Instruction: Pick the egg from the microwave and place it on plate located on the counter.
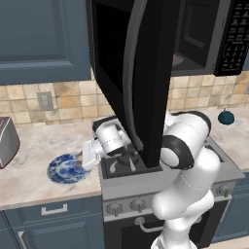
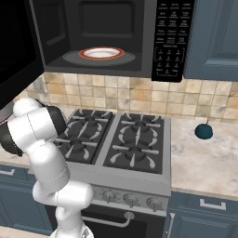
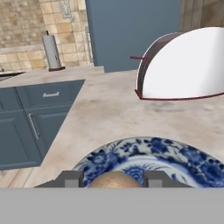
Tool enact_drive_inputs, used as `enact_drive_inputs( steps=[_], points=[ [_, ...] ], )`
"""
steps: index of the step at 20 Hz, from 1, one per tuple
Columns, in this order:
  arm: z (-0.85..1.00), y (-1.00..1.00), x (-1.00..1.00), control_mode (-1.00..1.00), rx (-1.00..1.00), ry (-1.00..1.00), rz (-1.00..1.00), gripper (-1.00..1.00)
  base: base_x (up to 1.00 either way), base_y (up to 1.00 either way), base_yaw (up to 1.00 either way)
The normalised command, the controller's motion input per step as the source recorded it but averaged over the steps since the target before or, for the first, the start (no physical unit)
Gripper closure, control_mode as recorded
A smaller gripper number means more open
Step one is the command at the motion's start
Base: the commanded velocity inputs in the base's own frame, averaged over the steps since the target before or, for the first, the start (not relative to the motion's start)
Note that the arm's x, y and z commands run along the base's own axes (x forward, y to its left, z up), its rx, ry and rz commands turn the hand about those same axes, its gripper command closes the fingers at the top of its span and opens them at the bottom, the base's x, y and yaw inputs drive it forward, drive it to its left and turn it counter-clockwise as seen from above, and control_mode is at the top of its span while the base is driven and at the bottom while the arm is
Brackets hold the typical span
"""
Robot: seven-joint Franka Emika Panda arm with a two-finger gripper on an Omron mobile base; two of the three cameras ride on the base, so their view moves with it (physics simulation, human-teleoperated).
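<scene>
A tan-brown egg sits between the two dark fingertips of the robot's gripper, which appears clamped on it from either side, directly above the blue-and-white floral plate on the beige marble-look counter. In the hand view the plate's patterned rim curves around and beyond the egg; whether the egg already touches the plate or hangs just over it cannot be told.

From the left base view, the white arm reaches leftward off the black gas stovetop, its gripper at the near-right edge of the plate, with the fingers themselves hidden behind the hand. The microwave hangs above the stove with its tall glossy door swung wide open; inside, a white dish with an orange rim rests on the turntable with no egg on it. A rounded white toaster stands on the counter just past the plate, and a dark teal round object with a stem lies well apart on the counter right of the stove.

The placing step looks to be in hand, with the carry from the microwave done. The next move likely calls for lowering gently until the egg rests on the plate, opening the fingers, then lifting clear without nudging the egg, which could roll.
</scene>
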Motion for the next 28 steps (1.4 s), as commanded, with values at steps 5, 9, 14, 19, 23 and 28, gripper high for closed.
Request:
enact_drive_inputs(
  steps=[5, 9, 14, 19, 23, 28],
  points=[
    [-0.05, 0.14, 0.00, -1.00, 0.00, 0.00, 0.00, 1.00, 0.00, 0.00, 0.00],
    [-0.21, 0.01, 0.02, -1.00, 0.00, 0.00, 0.00, 1.00, 0.00, 0.00, 0.00],
    [-0.27, 0.00, 0.06, -1.00, 0.00, 0.00, 0.00, 1.00, 0.00, 0.00, 0.00],
    [-0.22, 0.00, 0.07, -1.00, 0.00, 0.00, 0.00, 1.00, 0.00, 0.00, 0.00],
    [-0.17, 0.00, 0.09, -1.00, 0.00, 0.00, 0.00, 1.00, 0.00, 0.00, 0.00],
    [-0.07, 0.01, 0.12, -1.00, 0.00, 0.00, 0.00, 1.00, 0.00, 0.00, 0.00]
  ],
)
